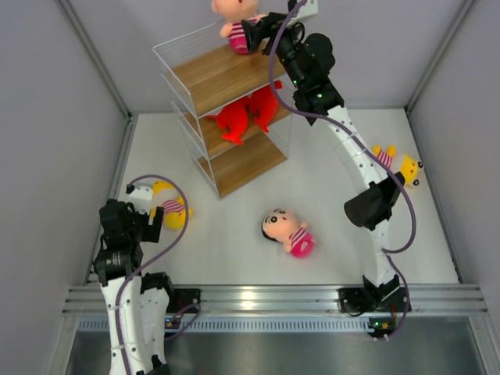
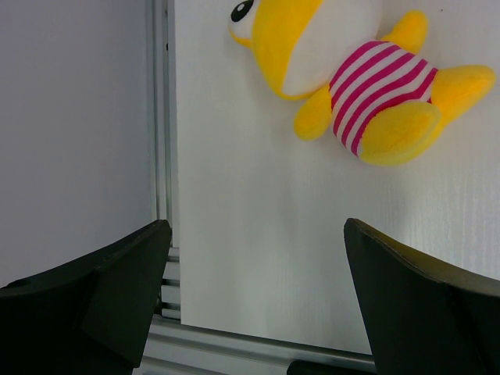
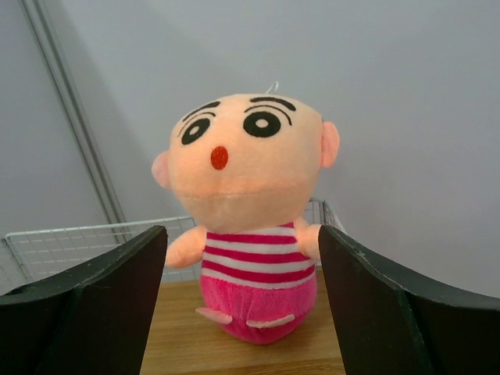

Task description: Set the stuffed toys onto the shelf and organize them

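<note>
The shelf [image 1: 205,78] stands at the back. A boy doll [image 1: 234,19] in pink stripes stands upright on its top board; in the right wrist view the doll [image 3: 251,226] sits between my fingers. My right gripper [image 1: 254,33] is open and free of the doll. Two red sharks [image 1: 248,116] lie on the middle board. A second boy doll [image 1: 287,231] lies on the table. One yellow figure [image 1: 170,207] lies by my left gripper [image 1: 148,223], which is open and empty; it shows in the left wrist view [image 2: 355,74]. Another yellow figure [image 1: 398,164] lies at the right.
White walls enclose the table on three sides. A metal rail [image 1: 266,297] runs along the near edge. The shelf's bottom board [image 1: 242,164] holds nothing. The right arm [image 1: 355,160] spans from the near edge to the shelf top.
</note>
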You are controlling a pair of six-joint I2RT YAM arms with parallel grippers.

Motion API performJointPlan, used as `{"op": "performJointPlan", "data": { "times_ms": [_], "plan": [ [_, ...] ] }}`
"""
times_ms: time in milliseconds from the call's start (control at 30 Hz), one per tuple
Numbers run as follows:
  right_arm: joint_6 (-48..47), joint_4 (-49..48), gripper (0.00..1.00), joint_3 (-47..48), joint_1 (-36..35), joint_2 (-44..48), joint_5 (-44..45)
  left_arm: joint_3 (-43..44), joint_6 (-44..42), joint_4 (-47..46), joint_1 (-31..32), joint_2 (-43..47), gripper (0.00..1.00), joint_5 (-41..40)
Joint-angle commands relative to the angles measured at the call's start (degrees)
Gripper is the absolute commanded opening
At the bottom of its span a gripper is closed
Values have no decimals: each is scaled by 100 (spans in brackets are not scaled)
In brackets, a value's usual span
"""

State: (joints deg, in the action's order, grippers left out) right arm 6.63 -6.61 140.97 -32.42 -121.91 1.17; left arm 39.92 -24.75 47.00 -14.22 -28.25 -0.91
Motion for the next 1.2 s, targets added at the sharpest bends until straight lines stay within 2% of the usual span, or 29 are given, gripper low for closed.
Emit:
{"op": "performJointPlan", "data": {
  "times_ms": [0,67,100,133,167,300,333,400,433,500,533,667,767,800,933,1000,1167],
  "plan": [
    [-4,-51,79,-43,34,501,-90,-11,58,-68,-2,30,99,12],
    [92,150,85,-52,26,746,-91,-11,50,-60,7,39,99,-6],
    [127,491,93,-78,26,878,-73,-2,50,-68,-2,39,99,-32],
    [154,642,98,-235,0,1253,-56,-2,50,-68,-2,30,99,-41],
    [171,983,99,-393,-27,1509,32,7,41,-68,-2,30,99,-59],
    [93,2030,99,-1964,-255,3152,576,7,23,-77,-2,13,99,-6],
    [136,2511,99,-2629,-351,3817,656,-2,23,-77,-2,21,99,29],
    [233,3154,99,-3230,-387,4409,674,15,14,-77,-2,13,99,64],
    [364,3758,99,-3877,-405,4952,683,16,14,-77,7,-5,99,64],
    [531,4219,99,-4601,-405,5430,534,16,-12,-77,7,-23,99,64],
    [697,4691,99,-5283,-414,5806,446,7,-21,-69,-2,-31,99,64],
    [1024,5581,99,-6597,-431,6240,-412,-2,-65,-69,7,-233,99,-5],
    [1287,5513,96,-7616,-458,6591,-678,7,23,-69,-11,-470,99,-120],
    [1349,5269,91,-7871,-475,6679,-749,24,67,-68,-2,-514,99,-216],
    [1648,4337,85,-9320,-493,6926,-1109,60,234,-60,-2,-594,99,-357],
    [1683,3907,83,-9735,-493,6743,-1259,25,217,-60,-2,-594,99,-384],
    [1508,3281,81,-10010,-502,6215,-1189,-63,111,-68,-2,-690,99,-577]
  ]
}}
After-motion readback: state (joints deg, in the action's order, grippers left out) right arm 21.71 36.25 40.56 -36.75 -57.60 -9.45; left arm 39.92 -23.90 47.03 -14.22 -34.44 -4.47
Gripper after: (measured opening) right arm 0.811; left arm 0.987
